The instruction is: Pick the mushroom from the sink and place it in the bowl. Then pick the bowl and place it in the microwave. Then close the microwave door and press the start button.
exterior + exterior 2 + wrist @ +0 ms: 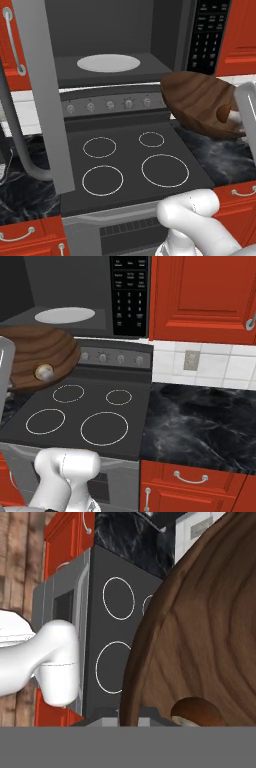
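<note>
The dark brown wooden bowl (200, 102) hangs tilted in the air above the black stovetop (127, 160), just below and in front of the microwave (105, 45). My gripper (241, 119) is shut on its rim at the right edge of the left base view. The small brown-capped mushroom (226, 114) lies inside the bowl near the held rim; the mushroom (197, 712) also sits low in the hand view. The microwave door (47, 100) stands swung open to the left. The white turntable (108, 63) is bare. The sink is out of view.
The black keypad panel (129, 296) is right of the cavity. The stove's knob row (110, 105) runs beneath the microwave. Black marble counter (200, 421) lies right of the stove, with red cabinets (200, 291) above and below.
</note>
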